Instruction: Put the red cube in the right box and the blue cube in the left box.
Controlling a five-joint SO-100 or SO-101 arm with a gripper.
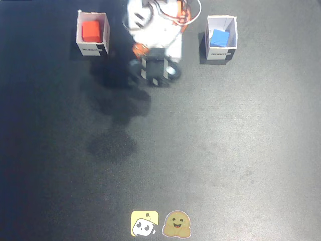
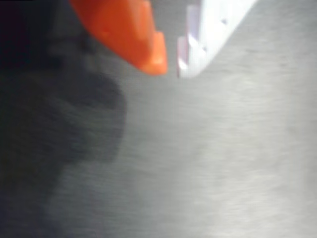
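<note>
In the fixed view the red cube (image 1: 91,30) lies inside the white box (image 1: 93,48) at the upper left. The blue cube (image 1: 218,37) lies inside the white box (image 1: 221,53) at the upper right. The arm (image 1: 153,30) sits folded between the two boxes, its black wrist part (image 1: 154,70) hanging over the mat. In the wrist view my gripper (image 2: 171,67) hovers above bare mat. Its orange finger (image 2: 133,34) and white finger (image 2: 208,29) have their tips almost together with nothing between them. Neither cube nor box shows in the wrist view.
A dark grey mat (image 1: 225,150) covers the table. Two small stickers, a yellow one (image 1: 145,223) and a smiling tan one (image 1: 176,224), lie at the near edge. The arm's shadow (image 1: 118,115) falls below left of the arm.
</note>
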